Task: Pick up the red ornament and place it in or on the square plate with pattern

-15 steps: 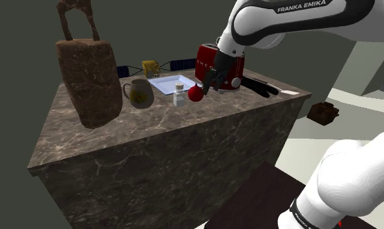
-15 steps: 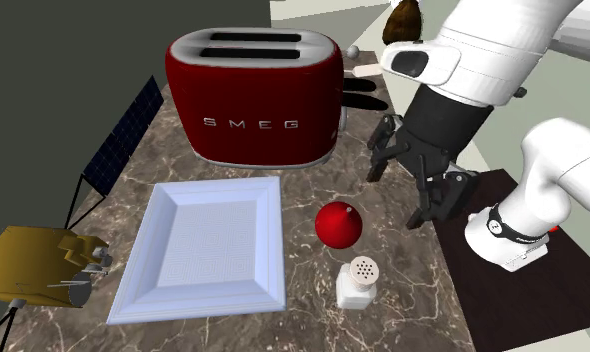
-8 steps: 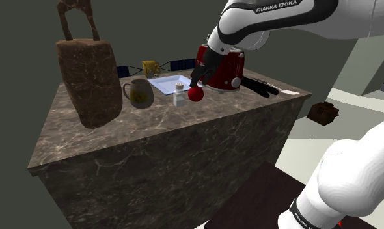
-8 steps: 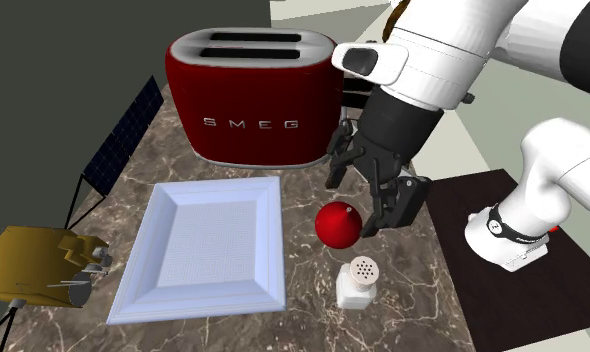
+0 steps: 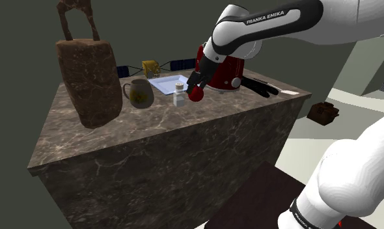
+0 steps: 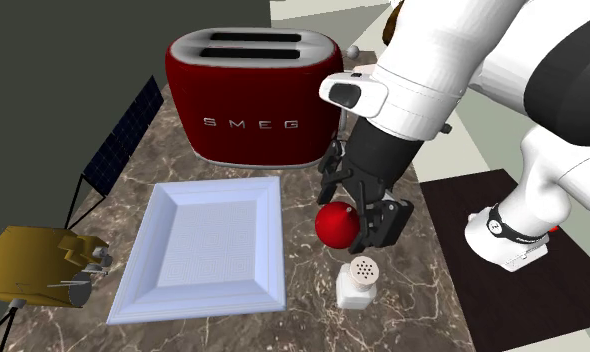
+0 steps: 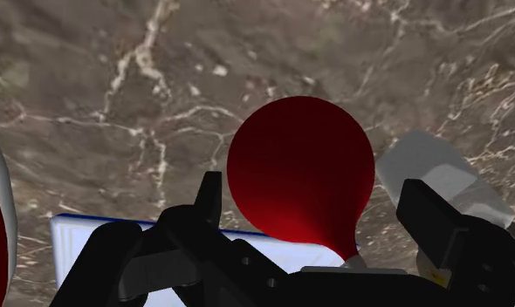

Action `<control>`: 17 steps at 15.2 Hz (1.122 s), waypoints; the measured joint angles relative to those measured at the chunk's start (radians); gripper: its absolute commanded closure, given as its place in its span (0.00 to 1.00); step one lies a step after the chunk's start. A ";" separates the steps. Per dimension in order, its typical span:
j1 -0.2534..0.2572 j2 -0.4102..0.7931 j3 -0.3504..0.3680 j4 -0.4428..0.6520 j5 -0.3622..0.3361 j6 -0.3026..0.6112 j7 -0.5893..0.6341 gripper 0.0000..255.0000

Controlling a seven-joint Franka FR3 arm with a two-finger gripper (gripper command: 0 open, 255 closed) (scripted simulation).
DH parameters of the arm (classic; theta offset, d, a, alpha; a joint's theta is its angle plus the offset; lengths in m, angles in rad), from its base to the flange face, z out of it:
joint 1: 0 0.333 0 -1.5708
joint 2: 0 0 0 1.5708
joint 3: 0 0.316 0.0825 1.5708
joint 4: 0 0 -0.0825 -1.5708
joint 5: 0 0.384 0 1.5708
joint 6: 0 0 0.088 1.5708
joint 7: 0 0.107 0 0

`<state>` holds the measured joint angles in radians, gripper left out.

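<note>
Gripper (image 6: 356, 214) sits low over the red ornament (image 6: 335, 228), fingers (image 7: 209, 202) spread wide, one on either side of the ball. Wrist view shows a clear gap between the ball and one finger, so it is straddled, not clasped. Ornament rests on the marble counter (image 6: 313, 322), toward the counter edge on the second exterior view's right. It is just beside the pale square plate (image 6: 274, 240) and near a white shaker (image 6: 356, 284), which stands closer to that view's near edge. Red toaster (image 6: 251, 98) stands behind plate and ornament, toward the far edge. Shoulder view: mug (image 5: 140, 95) and a large brown lumpy object (image 5: 88, 77) stand further along the counter, toward that view's left.
</note>
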<state>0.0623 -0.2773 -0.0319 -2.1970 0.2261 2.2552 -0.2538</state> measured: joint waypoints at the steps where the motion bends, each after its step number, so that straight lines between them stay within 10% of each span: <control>1: 0.000 0.000 0.000 -0.001 0.000 0.001 0.000 0.00; 4: 0.000 0.001 0.000 -0.001 0.000 0.003 0.000 0.00; 5: 0.000 0.001 0.000 -0.001 0.000 0.003 0.000 1.00; 17: -0.001 -0.001 0.000 0.013 -0.002 -0.014 0.003 1.00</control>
<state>0.0615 -0.2784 -0.0322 -2.1840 0.2238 2.2412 -0.2510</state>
